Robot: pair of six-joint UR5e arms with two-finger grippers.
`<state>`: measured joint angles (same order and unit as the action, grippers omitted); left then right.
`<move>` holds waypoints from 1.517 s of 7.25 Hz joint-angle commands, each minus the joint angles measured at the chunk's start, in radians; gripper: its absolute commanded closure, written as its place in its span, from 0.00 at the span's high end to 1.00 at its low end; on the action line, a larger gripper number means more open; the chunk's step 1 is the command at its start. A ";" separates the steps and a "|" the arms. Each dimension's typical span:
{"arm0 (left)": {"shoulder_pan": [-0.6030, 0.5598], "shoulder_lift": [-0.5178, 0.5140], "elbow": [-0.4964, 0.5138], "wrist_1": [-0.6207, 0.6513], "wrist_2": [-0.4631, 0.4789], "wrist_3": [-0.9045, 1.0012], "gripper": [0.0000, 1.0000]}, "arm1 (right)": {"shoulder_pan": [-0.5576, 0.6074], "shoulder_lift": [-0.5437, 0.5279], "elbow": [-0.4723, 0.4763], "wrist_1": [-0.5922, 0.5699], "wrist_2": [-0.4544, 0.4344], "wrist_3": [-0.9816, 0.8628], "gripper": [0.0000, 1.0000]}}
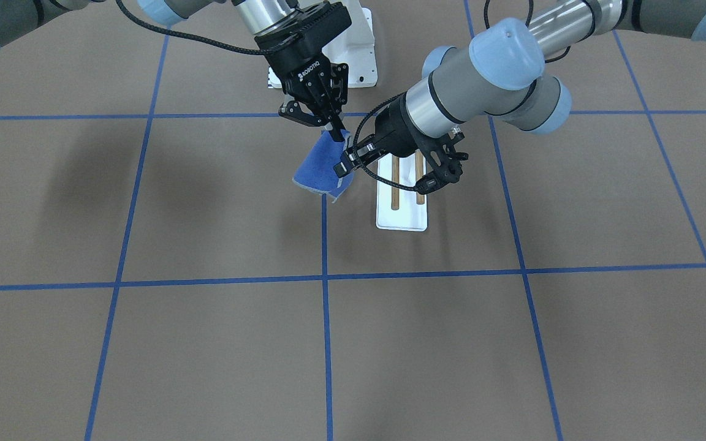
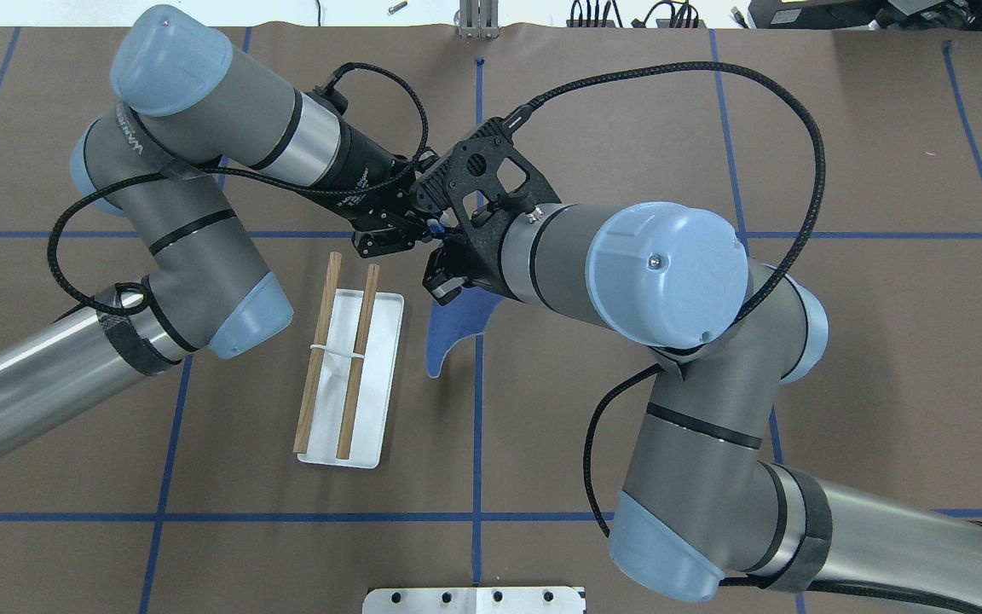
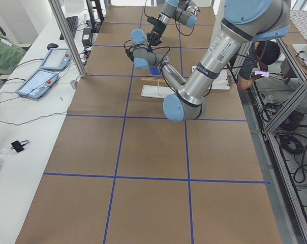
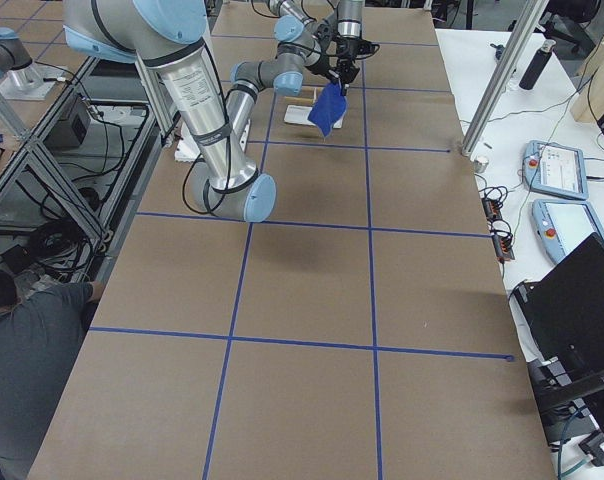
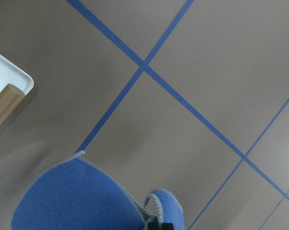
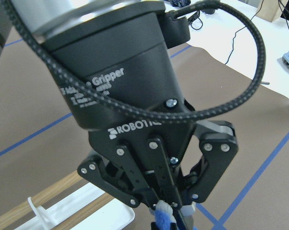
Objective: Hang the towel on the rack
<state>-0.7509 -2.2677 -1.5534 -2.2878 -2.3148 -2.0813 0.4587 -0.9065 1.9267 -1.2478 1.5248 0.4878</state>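
Towel (image 1: 319,168) is off the rack (image 1: 402,217), hanging in the air just beside it on the robot's R side. It's bunched into a cone-ish drape w/ the pale edge showing. In overhead it's apart from the rods (image 2: 313,375). Can't tell if the low tip reaches the bench (image 1: 206,343).

L claw (image 6: 166,207): fingers pressed together, pinching the towel's stitched edge, clear in the R wrist view. L wrist view has blue cloth bunched at frame bottom next to a fingertip. In the front view the L arm covers the rack's robot-side end, claw aimed toward robot's R and down.

R claw (image 1: 333,130): pointing down, fingers drawn together on the towel's top corner in the front view, just above the L claw's grip. Both pinch pts are v. close, near the same upper corner. Rest of the cloth hangs free below.

Rack sits flat on the bench: white base (image 2: 382,341), two parallel wood rods, white crosspiece (image 2: 337,350) across them approx mid-length. The rods' far ends overhang the base. Blue tape line (image 1: 325,306) runs under the towel.
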 commanded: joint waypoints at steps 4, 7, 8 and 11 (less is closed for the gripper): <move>-0.008 -0.001 0.000 -0.001 0.002 0.000 0.00 | 0.003 -0.009 0.041 -0.005 0.003 0.092 0.99; -0.025 0.000 -0.008 0.005 0.000 0.000 0.00 | 0.030 -0.089 0.063 -0.062 0.009 0.127 1.00; -0.027 0.014 -0.028 0.010 -0.002 -0.002 0.00 | 0.055 -0.089 0.063 -0.150 0.015 0.138 1.00; -0.024 0.109 -0.184 0.018 0.000 -0.072 0.00 | 0.276 -0.095 -0.024 -0.396 0.291 0.183 1.00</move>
<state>-0.7754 -2.1805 -1.6879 -2.2726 -2.3152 -2.1046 0.6216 -1.0003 1.9571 -1.5639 1.6657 0.6770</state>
